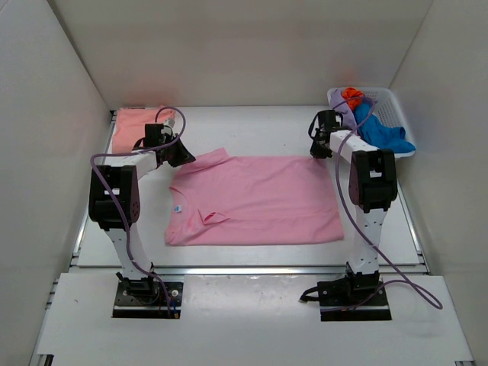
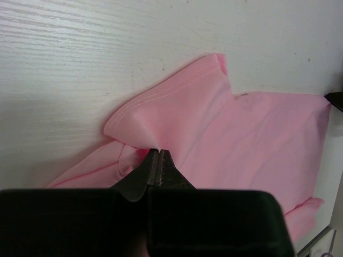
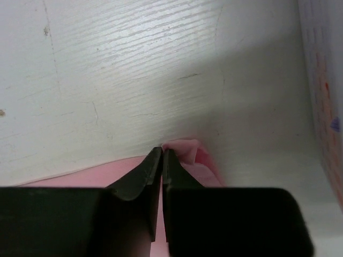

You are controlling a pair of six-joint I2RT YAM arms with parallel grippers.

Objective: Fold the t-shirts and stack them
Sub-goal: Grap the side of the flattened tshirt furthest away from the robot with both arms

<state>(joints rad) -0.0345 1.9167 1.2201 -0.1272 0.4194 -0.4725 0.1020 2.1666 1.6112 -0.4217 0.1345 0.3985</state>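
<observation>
A light pink t-shirt (image 1: pixel 259 202) lies spread flat on the white counter (image 1: pixel 252 130), between the two arms. A small blue tag (image 1: pixel 176 207) sits at its edge, on the near side of the left end effector (image 1: pixel 185 158); any writing on it is too small to read.

The left end effector is closed, with its fingers pressed together on a raised fold of the shirt's sleeve. The right end effector (image 1: pixel 316 149) is also closed. Its fingertips pinch a bunched bit of the same shirt at the far corner, and the rest of the cloth runs away towards the left arm.

A salmon-peach t-shirt (image 1: pixel 133 126) lies folded just beyond and to the left of the left end effector, in the counter's far corner.

A white lattice basket (image 1: pixel 393 99) stands just right of the right end effector and slightly beyond it. It holds loose garments: a blue one (image 1: pixel 381 136) draped over the near rim, an orange one (image 1: pixel 352 94) and a lavender one (image 1: pixel 347 113).
</observation>
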